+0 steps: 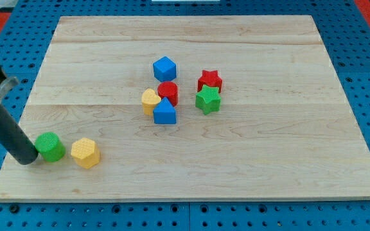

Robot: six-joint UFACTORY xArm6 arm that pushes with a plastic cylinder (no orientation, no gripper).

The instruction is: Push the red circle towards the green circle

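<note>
The red circle point(168, 92) sits near the board's middle, wedged between a yellow heart point(149, 101) on its left, a blue block point(164, 112) below it and a blue cube point(164, 68) above it. The green circle point(49, 147) lies at the view's lower left. My tip point(27, 158) rests on the board just left of the green circle, touching or almost touching it, far from the red circle.
A yellow hexagon point(85, 153) lies just right of the green circle. A red star point(210, 81) and a green star point(207, 99) sit right of the red circle. The wooden board point(288, 147) ends close below the tip.
</note>
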